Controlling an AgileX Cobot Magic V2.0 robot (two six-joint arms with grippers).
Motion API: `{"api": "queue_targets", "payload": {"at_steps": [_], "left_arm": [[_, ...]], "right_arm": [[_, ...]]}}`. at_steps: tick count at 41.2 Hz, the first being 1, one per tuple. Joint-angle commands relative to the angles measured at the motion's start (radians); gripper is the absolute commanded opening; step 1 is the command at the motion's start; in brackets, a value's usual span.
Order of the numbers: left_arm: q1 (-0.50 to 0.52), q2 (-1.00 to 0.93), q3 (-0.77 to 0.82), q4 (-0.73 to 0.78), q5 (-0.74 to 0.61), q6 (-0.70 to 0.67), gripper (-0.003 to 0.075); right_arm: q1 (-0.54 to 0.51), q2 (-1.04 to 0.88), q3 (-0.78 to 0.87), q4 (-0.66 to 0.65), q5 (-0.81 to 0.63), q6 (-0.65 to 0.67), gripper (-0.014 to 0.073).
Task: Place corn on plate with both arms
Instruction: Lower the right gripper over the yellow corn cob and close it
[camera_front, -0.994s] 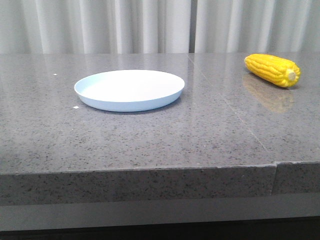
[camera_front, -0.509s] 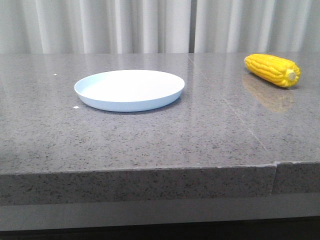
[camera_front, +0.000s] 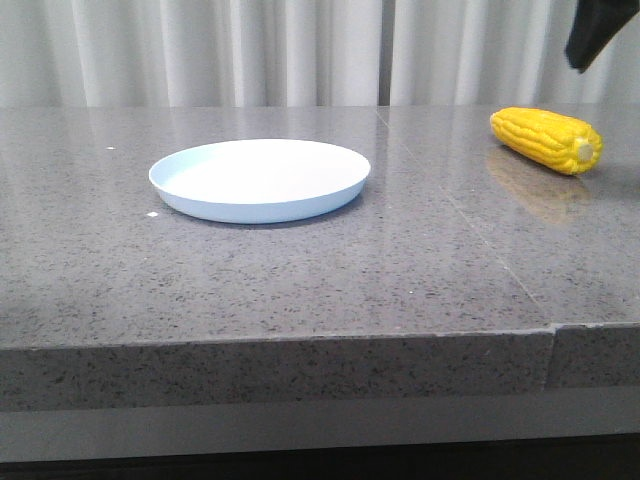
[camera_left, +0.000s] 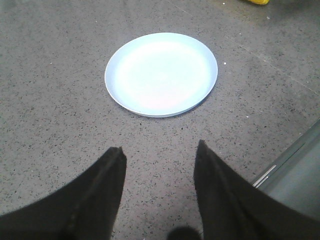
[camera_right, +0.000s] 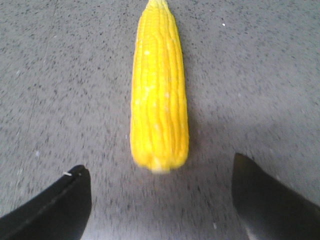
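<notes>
Table (camera_front: 300, 280): a polished grey stone slab, finely speckled in black and white, glossy enough to carry reflections. A straight seam runs across the top on the right side and a joint shows in the front edge. Pale pleated curtains (camera_front: 250, 50) hang behind it.

Plate (camera_front: 260, 180): round, shallow, plain pale blue-white, smooth, with a low raised rim. It sits flat on the table left of centre and holds nothing.

Corn (camera_front: 546, 140): bright yellow, plastic-looking, tapered cob with regular lengthwise rows of kernels. It lies on its side at the far right of the table, well apart from the plate. In the front view its long axis runs diagonally, the pale stub end facing forward and to the right, the other end pointing back toward the curtains and to the left. A faint yellow reflection lies on the stone just in front of it.

Right gripper (camera_right: 160, 200): dark, smooth, angular fingers (camera_right: 55, 205) spread wide, holding nothing. In the right wrist view the cob lies lengthwise ahead of the gap, one end nearest the jaws, not touching them. A dark piece of this arm (camera_front: 600, 35) shows at the upper right corner of the front view, above the corn.

Left gripper (camera_left: 157, 195): jaws parted, empty, raised above the table with the plate ahead of them. Nothing lies between plate and corn.
</notes>
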Motion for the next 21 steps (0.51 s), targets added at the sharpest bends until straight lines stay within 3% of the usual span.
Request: {"api": "queue_targets", "payload": {"at_steps": [1, 21], "left_arm": [[-0.005, -0.002, -0.026, -0.001, -0.071, -0.010, 0.0312], [-0.005, -0.002, -0.026, -0.001, -0.071, -0.010, 0.0312]], "right_arm": [[-0.006, 0.037, -0.098, -0.014, -0.054, -0.005, 0.0604], [-0.006, 0.294, -0.254, -0.076, -0.092, -0.005, 0.0603]]}}
